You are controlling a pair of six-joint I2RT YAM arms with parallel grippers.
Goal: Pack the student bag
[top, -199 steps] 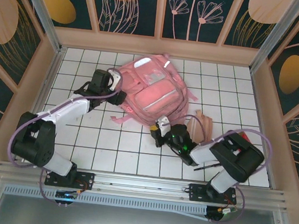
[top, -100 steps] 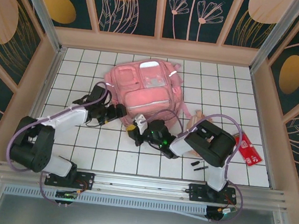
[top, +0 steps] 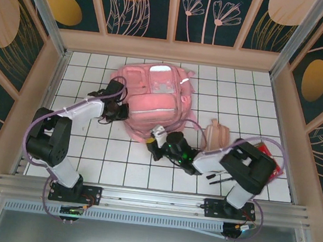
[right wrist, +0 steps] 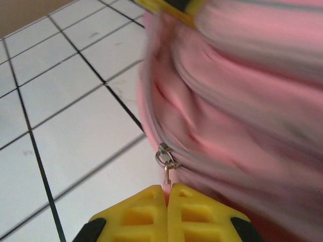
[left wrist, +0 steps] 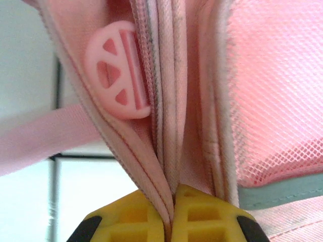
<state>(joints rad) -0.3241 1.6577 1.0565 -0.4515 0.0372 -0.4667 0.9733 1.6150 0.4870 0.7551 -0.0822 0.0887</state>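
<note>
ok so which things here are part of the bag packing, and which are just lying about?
In the job:
- student bag
- left pincer, shut on its seam
- right pincer, shut on the zip pull

Lying about, untouched:
- peach pouch
- red item
- dark pens

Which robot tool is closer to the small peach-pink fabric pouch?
Right. The right tool pinches the big pink fabric backpack's near edge, with the pouch just to its right. The left tool grips the backpack's left side, farther away.
</note>
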